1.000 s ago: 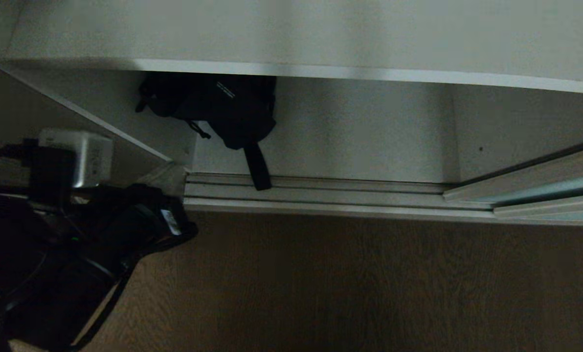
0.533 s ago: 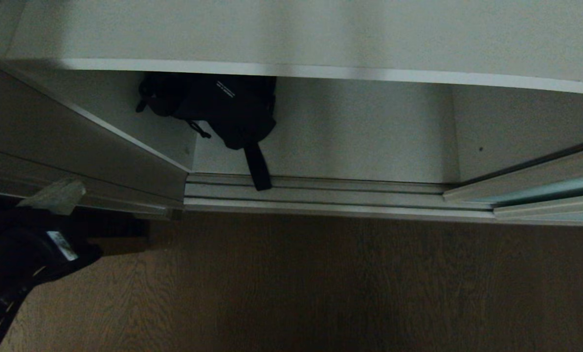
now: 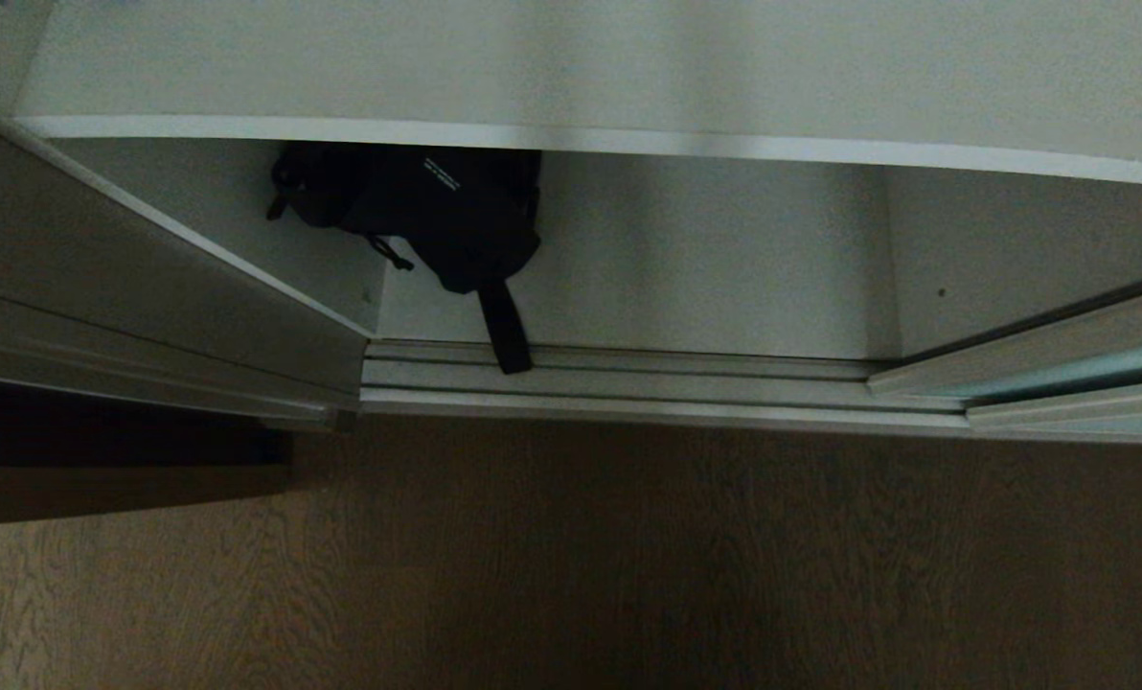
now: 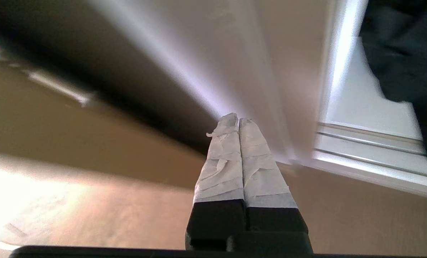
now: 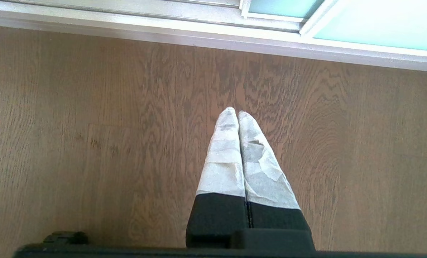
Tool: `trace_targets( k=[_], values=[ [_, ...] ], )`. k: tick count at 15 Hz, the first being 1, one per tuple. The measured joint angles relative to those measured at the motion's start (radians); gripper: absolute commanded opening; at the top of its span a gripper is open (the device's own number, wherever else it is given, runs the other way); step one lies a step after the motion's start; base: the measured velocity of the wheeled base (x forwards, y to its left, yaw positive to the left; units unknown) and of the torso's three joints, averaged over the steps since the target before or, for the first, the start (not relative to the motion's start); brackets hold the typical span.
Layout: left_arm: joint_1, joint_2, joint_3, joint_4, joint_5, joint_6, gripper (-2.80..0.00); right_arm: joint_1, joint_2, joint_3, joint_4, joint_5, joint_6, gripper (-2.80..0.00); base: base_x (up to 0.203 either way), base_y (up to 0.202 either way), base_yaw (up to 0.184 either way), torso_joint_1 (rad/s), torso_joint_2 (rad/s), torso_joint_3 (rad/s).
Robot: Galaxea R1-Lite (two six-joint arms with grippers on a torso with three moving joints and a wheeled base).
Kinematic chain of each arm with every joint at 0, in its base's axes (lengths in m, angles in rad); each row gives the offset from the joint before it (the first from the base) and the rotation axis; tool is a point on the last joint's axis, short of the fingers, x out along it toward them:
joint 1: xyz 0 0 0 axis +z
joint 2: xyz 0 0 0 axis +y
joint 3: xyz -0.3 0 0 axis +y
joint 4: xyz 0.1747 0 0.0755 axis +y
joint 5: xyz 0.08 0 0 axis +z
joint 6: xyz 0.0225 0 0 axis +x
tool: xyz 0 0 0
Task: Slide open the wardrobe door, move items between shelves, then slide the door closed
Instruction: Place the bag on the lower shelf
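Strappy bundle on bottom shelf, behind floor track.

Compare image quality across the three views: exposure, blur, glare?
Head view: underexposed, black strappy bundle nearly featureless under the light-grey shelf board. Left wrist view: motion-smeared, blown-out patch on the floor; taped left gripper sharp. Right wrist view: sharp wood grain, frosted aqua glass door overexposed.

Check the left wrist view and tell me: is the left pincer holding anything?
No. The left pincer is shut with its taped fingers pressed together and nothing between them, hanging over the wooden floor.
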Motion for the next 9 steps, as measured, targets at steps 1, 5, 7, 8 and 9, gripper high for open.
trace_targets(
  k=[1, 5, 7, 8, 9],
  values=[
    [0.034, -0.056, 0.032, 0.003, -0.028, 0.001, -2.8, 0.0, 0.0, 0.0, 0.0, 0.0, 0.0, -2.8, 0.0, 0.0, 0.0, 0.0, 0.0, 0.0],
    [0.075, -0.253, 0.203, 0.079, -0.158, 0.0, -2.8, 0.0, 0.0, 0.0, 0.0, -0.001, 0.0, -2.8, 0.0, 0.0, 0.0, 0.0, 0.0, 0.0],
    [0.072, -0.31, 0.249, 0.143, -0.198, -0.046, -2.8, 0.0, 0.0, 0.0, 0.0, 0.0, 0.0, -2.8, 0.0, 0.0, 0.0, 0.0, 0.0, 0.0],
    [0.071, -0.324, 0.256, 0.146, -0.202, -0.062, -2.8, 0.0, 0.0, 0.0, 0.0, 0.0, 0.0, -2.8, 0.0, 0.0, 0.0, 0.0, 0.0, 0.0],
    [0.071, -0.334, 0.259, 0.148, -0.204, -0.067, -2.8, 0.0, 0.0, 0.0, 0.0, 0.0, 0.0, -2.8, 0.0, 0.0, 0.0, 0.0, 0.0, 0.0]
  ],
)
